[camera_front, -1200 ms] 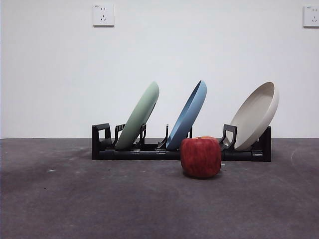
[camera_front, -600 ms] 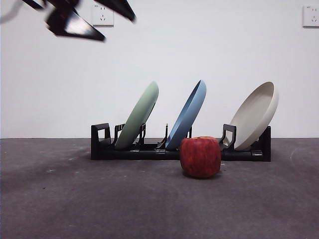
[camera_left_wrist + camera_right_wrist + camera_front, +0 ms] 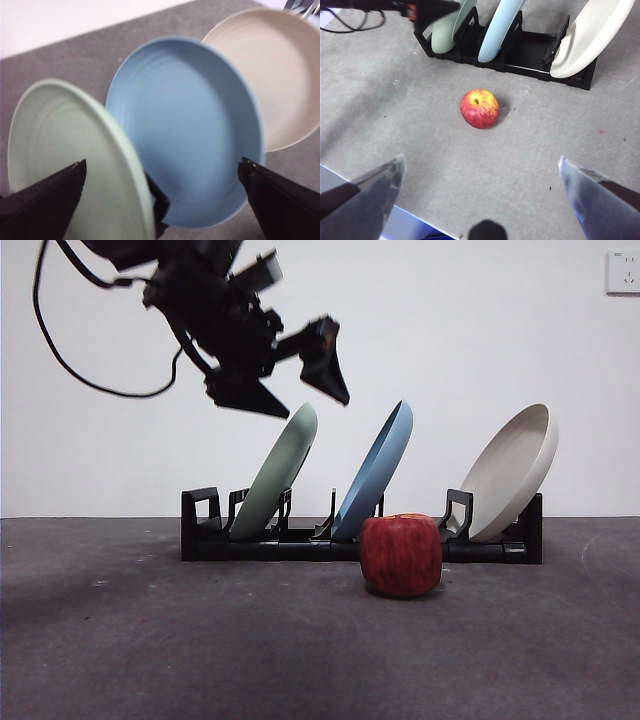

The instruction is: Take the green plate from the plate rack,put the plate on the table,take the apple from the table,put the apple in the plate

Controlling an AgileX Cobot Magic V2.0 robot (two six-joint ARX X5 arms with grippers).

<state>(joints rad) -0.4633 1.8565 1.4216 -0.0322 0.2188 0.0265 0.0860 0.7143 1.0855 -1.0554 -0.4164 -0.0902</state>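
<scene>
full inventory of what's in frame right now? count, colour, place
green plate: 1, pale sage green, leaning in the plate rack's end slot under the left gripper
blue plate: 1, light blue, leaning in the rack's middle
beige plate: 1, off-white beige, leaning at the rack's other end
plate rack: 1, black, on the table by the wall
apple: 1, red with yellow patch on top, on the table in front of the rack
table: 1, dark grey
wall socket: 1, white, high on the wall
left gripper: 1, black, open, just above the green plate's top edge
right gripper: 1, open, above the table, away from the apple
</scene>
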